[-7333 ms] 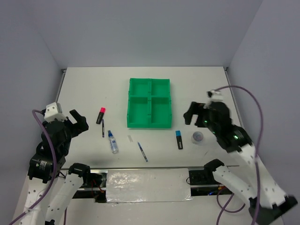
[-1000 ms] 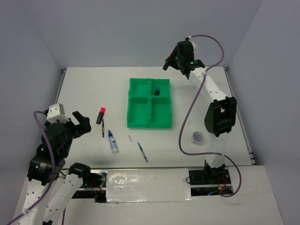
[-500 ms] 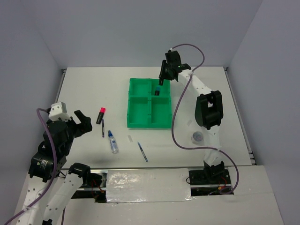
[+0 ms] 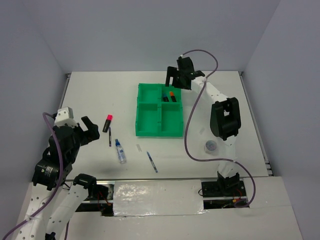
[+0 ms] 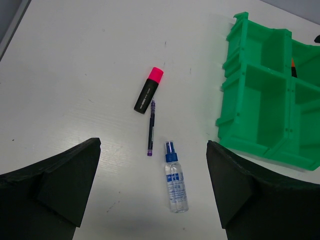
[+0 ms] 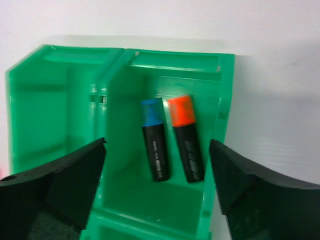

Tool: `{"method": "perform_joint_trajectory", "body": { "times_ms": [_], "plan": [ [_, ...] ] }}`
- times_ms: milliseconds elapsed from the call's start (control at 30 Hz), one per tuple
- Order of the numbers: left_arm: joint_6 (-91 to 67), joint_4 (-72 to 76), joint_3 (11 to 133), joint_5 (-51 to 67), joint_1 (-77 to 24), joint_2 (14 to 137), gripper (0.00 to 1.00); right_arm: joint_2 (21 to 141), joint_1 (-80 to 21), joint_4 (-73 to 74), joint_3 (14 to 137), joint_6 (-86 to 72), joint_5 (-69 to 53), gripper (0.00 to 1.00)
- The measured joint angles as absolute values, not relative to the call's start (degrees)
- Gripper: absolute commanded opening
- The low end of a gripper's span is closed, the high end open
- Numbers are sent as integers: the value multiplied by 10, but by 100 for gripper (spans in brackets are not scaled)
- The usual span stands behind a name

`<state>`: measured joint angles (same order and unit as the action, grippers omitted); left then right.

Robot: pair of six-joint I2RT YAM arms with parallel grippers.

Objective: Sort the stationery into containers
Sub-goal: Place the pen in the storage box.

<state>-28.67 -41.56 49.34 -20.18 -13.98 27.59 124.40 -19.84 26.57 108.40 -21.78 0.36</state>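
Tray at centre of desk. Right gripper over its far-right compartment, jaws spread, empty; blue marker, orange marker side by side inside. Left gripper near left edge, jaws spread, empty. Pink marker, pen, bottle, blue pen, disc (perhaps tape) lie toward near edge.

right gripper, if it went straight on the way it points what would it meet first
Most likely the blue-capped marker and orange-capped marker lying side by side in the green tray's far-right compartment; the open right gripper frames both, though depth is unclear.
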Motion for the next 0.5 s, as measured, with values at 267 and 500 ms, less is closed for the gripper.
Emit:
{"method": "perform_joint_trajectory", "body": {
  "times_ms": [267,500],
  "plan": [
    [-283,-407,497,-192,-140,322,99,1150,-220,261,1061,-208,-13,100],
    [-289,-379,568,-185,-134,594,98,815,-249,207,803,-189,-71,100]
  ]
}}
